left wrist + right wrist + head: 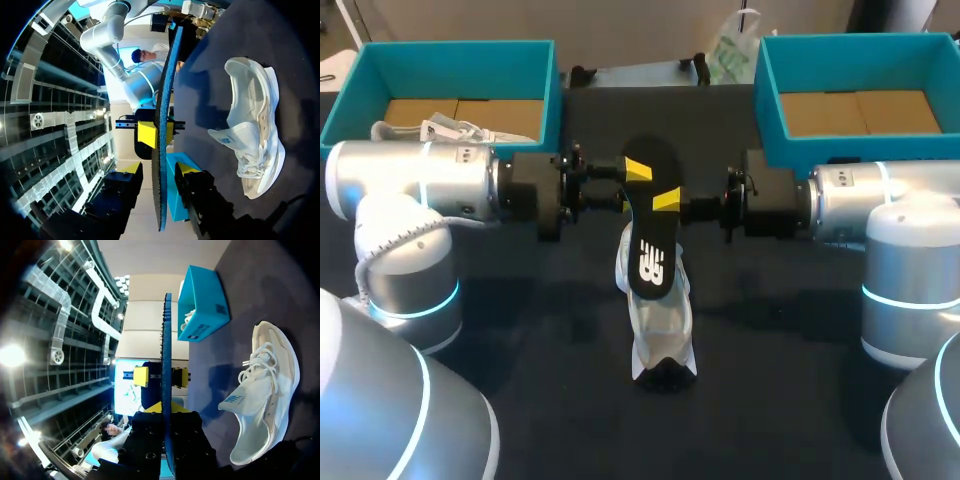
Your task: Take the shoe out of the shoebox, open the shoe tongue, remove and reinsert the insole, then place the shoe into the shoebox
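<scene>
Because the black insole (648, 262) is a thin foam sheet, I judge it light and bendy, apt to droop or buckle if pinched at one end only. The flat faces near mid-length, where the fingers sit now, look like the best hold. In the head view it hangs in the air at centre frame, printed face toward the camera. The right gripper (667, 200) has its fingers closed on it, one above and one beneath. The left gripper (638, 170) straddles the opposite edge, but its own wrist view shows a sliver of gap at each finger, so I read it as parted, not clamping. Just below lies the white shoe (665, 325), upright on the dark table (550, 340); it looks soft-sided and likely to slide if pushed. One teal shoebox (450, 55) sits upper left, a second teal shoebox (840, 50) upper right.
</scene>
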Robot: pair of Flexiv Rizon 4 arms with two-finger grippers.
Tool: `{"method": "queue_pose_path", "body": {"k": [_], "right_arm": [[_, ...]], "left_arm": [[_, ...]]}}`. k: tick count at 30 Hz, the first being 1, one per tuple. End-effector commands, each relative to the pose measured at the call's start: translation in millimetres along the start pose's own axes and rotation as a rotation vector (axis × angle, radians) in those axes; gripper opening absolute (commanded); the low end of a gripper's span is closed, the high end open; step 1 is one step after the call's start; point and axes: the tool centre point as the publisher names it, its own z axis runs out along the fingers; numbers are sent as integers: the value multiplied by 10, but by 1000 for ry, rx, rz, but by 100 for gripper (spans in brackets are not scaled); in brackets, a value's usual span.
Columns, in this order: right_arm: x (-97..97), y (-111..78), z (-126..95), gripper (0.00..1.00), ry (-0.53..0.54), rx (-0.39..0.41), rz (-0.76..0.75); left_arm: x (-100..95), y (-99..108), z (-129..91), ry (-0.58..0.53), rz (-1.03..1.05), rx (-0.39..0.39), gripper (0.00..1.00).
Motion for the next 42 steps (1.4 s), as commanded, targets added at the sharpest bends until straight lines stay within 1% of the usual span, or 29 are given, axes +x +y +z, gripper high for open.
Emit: {"method": "queue_pose_path", "body": {"k": [1,4,9,15,23,27,33,35,37,42], "right_arm": [[2,-10,13,0,-1,-4,1],[2,-10,13,0,-1,-4,1],[2,-10,13,0,-1,-4,1],[2,-10,13,0,-1,-4,1],[2,-10,13,0,-1,-4,1],[2,-10,13,0,-1,-4,1],[2,-10,13,0,-1,-4,1],[2,-10,13,0,-1,-4,1],[2,-10,13,0,-1,-4,1],[2,-10,13,0,-1,-4,1]], "left_arm": [[10,-28,35,1,10,-13,37],[9,-38,49,-1,12,-14,33],[16,-53,68,-3,21,-10,30],[27,-46,77,-3,33,-11,21],[34,-30,97,-7,44,-10,16],[40,-17,113,-7,52,-15,18],[36,-2,128,-10,71,-17,15],[33,-5,133,-12,73,-17,11],[35,-7,138,-15,75,-17,0],[46,-11,145,-17,84,-15,0]]}}
